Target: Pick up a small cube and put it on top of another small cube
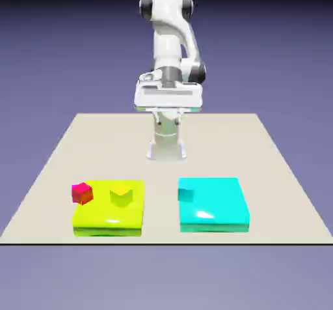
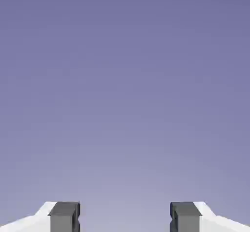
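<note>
The small red cube (image 1: 82,193), with a pinkish-magenta face, sits at the far left corner of the yellow-green slab (image 1: 107,219). I cannot tell whether it rests on the slab or beside it. The small yellow cube (image 1: 121,195) stands on that slab, a short way toward the exterior view's right of the red one. My gripper (image 1: 168,116) hangs high near the robot's base, far from both cubes. In the hand view my gripper (image 2: 124,220) is open, with only the blue-violet backdrop between the grey fingertips (image 2: 64,216).
A small cyan cube (image 1: 186,193) rests on the far left corner of a wide cyan slab (image 1: 218,208) at the exterior view's right. Both slabs lie near the front edge of the beige table (image 1: 162,169).
</note>
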`<state>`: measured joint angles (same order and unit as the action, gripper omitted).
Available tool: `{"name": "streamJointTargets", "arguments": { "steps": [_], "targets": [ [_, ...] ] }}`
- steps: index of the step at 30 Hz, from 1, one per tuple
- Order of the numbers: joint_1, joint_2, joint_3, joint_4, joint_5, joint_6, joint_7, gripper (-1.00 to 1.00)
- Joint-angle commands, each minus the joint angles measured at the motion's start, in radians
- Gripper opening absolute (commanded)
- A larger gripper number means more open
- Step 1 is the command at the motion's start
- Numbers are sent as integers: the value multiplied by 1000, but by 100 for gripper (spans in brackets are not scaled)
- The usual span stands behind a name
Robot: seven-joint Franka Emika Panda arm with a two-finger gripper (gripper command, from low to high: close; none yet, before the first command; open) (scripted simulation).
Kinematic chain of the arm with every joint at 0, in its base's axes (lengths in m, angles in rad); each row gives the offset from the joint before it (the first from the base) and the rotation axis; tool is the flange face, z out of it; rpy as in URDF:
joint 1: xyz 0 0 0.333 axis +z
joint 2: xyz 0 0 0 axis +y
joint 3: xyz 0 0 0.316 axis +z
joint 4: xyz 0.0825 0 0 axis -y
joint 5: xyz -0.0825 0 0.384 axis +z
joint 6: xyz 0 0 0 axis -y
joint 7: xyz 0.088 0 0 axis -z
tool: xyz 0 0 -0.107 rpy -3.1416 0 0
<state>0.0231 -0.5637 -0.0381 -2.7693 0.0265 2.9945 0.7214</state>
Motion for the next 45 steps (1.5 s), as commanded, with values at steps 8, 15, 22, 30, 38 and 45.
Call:
{"name": "streamJointTargets", "arguments": {
  "steps": [8,15,22,30,38,45],
  "targets": [
    [-32,290,-221,216,181,-314,-16,0],
    [-69,544,-390,379,322,-562,-15,0],
    [-106,797,-558,541,463,-810,-14,0],
    [-148,1087,-750,726,624,-1094,-13,0],
    [-205,1305,-683,679,748,-1027,-27,0],
    [-121,1184,-800,735,579,-1217,82,-100]
  ]
}}
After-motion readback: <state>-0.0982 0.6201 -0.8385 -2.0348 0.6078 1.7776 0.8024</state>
